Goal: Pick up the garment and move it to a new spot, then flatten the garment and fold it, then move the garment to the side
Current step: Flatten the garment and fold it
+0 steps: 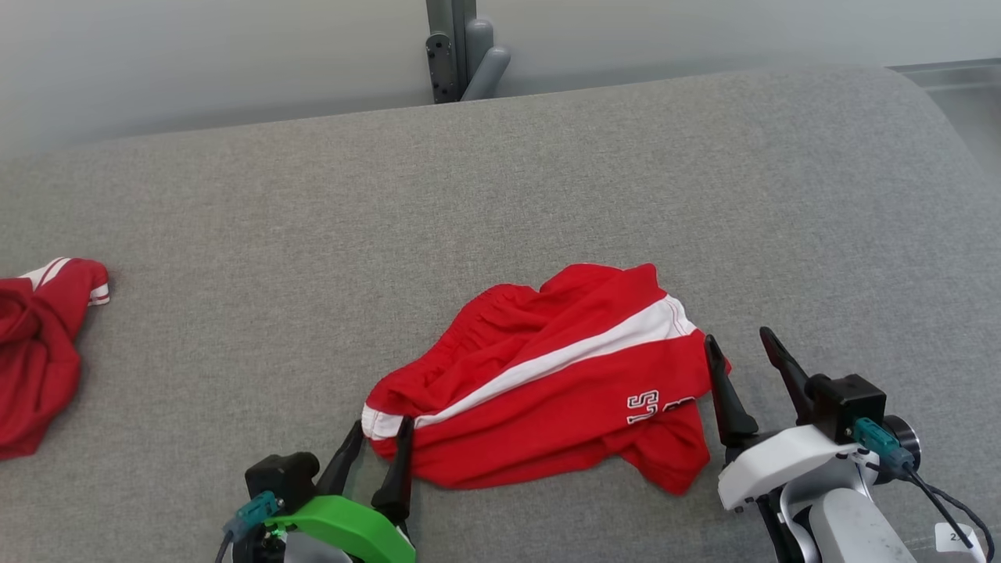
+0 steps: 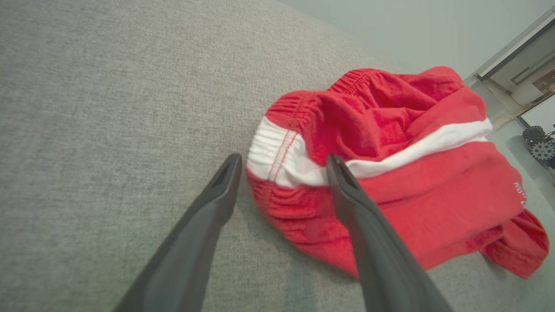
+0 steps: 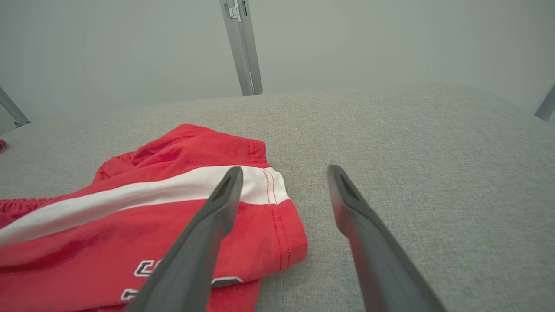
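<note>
The garment (image 1: 547,383) is a pair of red shorts with a white side stripe and white lettering, lying rumpled on the grey cushioned surface (image 1: 500,188). My left gripper (image 1: 381,438) stands open at the shorts' near-left waistband corner (image 2: 282,160), one finger over the cloth and one beside it. My right gripper (image 1: 739,344) is open at the shorts' right leg hem (image 3: 277,208), its left finger above the cloth and its right finger over bare surface. Nothing is held.
A second red garment (image 1: 39,344) with white trim lies at the surface's far left edge. A grey metal post (image 1: 457,47) stands behind the far edge against a pale wall. The surface curves down at the right.
</note>
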{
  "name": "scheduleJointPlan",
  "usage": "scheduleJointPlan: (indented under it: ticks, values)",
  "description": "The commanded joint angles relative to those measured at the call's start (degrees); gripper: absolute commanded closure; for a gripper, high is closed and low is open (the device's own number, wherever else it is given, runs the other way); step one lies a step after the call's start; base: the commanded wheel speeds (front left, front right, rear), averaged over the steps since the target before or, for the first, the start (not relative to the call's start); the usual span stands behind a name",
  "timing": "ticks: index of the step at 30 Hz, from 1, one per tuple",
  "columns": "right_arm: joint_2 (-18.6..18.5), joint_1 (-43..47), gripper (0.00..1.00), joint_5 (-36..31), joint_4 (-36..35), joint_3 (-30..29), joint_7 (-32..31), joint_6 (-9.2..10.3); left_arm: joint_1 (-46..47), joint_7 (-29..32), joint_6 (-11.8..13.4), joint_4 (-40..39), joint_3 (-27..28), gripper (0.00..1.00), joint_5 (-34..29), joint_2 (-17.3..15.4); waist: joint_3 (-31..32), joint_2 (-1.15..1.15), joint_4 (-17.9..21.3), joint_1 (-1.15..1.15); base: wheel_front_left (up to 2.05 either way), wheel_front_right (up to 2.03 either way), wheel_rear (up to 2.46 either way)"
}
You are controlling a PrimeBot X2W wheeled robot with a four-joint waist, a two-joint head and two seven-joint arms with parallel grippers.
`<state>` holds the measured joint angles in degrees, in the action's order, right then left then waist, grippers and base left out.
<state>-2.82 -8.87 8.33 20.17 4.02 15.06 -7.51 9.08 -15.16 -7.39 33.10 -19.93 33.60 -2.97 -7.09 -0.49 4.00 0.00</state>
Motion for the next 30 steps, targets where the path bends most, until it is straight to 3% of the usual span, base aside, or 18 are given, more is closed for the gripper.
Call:
scheduleJointPlan:
  ticks: [1,8,17,20,22,26,27,29,30]
  values:
    - [-0.20,-0.69,0.00,-0.42,-0.11,0.11,0.16,0.04,1.25,0.02,-0.11,-0.34,0.23,0.00,0.75,-0.75,-0.22,0.49,0.26,0.00,0.00,0.00,0.00]
    - [-0.19,-0.62,0.00,-0.13,-0.18,0.19,0.16,0.04,0.64,0.02,-0.12,-1.16,0.88,0.00,1.45,-0.97,-0.51,0.49,0.63,0.00,0.00,0.00,0.00]
    - [-0.19,-0.76,0.00,0.61,0.12,0.46,0.16,0.04,-0.22,0.02,-0.13,-3.82,-2.94,0.00,5.32,-2.46,-0.75,0.49,0.03,0.00,0.00,0.00,0.00]
    - [-0.19,-0.78,0.00,0.78,0.25,0.57,0.16,0.04,-0.22,0.02,-0.13,-4.53,-4.48,0.23,6.89,-3.32,-0.76,0.49,-0.40,0.00,0.00,0.00,0.00]
    - [-0.20,-0.77,0.00,0.90,0.38,0.50,0.16,0.04,-0.31,0.02,-0.13,-4.84,-5.20,0.28,7.62,-3.77,-0.71,0.49,-0.71,0.00,0.00,0.00,0.00]
    - [-0.19,-0.75,0.00,1.23,0.69,0.66,0.16,0.04,-0.56,0.02,-0.13,-5.71,-6.13,0.29,8.52,-4.72,-0.57,0.49,-1.25,0.00,0.00,0.00,0.00]
    - [-0.19,-0.76,0.00,1.40,0.75,0.69,0.16,0.04,-0.70,0.02,-0.13,-5.93,-6.89,0.36,9.15,-4.78,-0.56,0.49,-1.35,0.00,0.00,0.00,0.00]
    - [-0.20,-0.78,0.00,1.51,0.77,0.73,0.16,0.04,-0.73,0.02,-0.13,-6.08,-7.72,0.68,9.98,-5.25,-0.56,0.49,-1.54,0.00,0.00,0.00,0.00]
    - [-0.19,-0.77,0.00,1.56,0.74,0.72,0.16,0.04,-0.56,0.02,-0.14,-6.27,-8.09,1.00,10.30,-5.51,-0.60,0.49,-1.65,0.00,0.00,0.00,0.00]
